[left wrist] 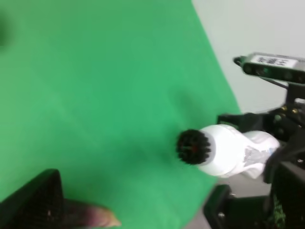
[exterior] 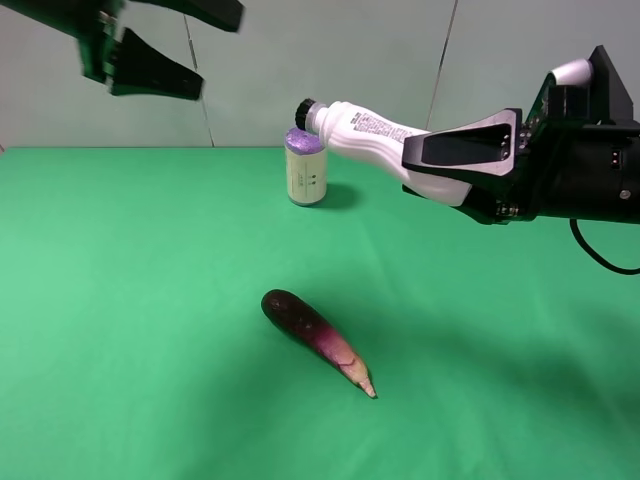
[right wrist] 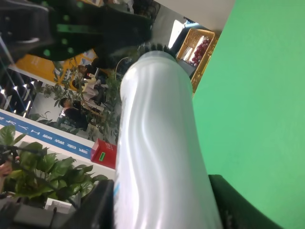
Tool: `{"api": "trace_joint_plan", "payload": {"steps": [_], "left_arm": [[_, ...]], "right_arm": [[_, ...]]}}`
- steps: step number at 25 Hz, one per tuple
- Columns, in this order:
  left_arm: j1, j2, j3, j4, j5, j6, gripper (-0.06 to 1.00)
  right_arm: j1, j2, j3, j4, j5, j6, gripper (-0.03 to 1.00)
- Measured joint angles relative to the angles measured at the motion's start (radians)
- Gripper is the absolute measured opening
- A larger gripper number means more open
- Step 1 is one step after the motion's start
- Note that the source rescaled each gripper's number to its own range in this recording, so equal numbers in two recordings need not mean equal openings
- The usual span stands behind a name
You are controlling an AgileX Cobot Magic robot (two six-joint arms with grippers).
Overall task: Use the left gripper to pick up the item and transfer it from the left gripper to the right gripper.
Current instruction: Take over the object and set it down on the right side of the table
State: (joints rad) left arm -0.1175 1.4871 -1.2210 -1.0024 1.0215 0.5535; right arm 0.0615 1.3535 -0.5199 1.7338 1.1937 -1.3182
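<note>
Looking down on the surface [exterior: 120, 300] from high; peering close from both wrists, seemingly facing each other, sharing the bottle [left wrist: 226, 148].

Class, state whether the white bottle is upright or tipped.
Tipped: the white bottle lies nearly horizontal in the right gripper, above the table, its black cap pointing sideways and slightly upward.

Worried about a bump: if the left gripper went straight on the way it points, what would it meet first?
Likely the bottle, cap end first, held in the right gripper; depth is hard to judge.
</note>
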Motion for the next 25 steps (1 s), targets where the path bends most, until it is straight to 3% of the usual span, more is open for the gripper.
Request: {"api": "trace_joint_plan", "payload": {"steps": [6, 12, 19, 25], "left_arm": [[0.099, -0.114, 0.000, 0.175, 0.021, -0.063, 0.75], [0.113, -0.240, 0.000, 0.399, 0.033, -0.173, 0.75], [0.113, -0.398, 0.016, 0.554, 0.037, -0.278, 0.75], [0.113, -0.568, 0.130, 0.653, 0.035, -0.341, 0.75]], "right_arm": [[0.000, 0.000, 0.000, 0.000, 0.000, 0.000, 0.02], [0.000, 0.000, 0.000, 0.000, 0.000, 0.000, 0.02], [0.000, 0.000, 0.000, 0.000, 0.000, 0.000, 0.02], [0.000, 0.000, 0.000, 0.000, 0.000, 0.000, 0.02]]}}
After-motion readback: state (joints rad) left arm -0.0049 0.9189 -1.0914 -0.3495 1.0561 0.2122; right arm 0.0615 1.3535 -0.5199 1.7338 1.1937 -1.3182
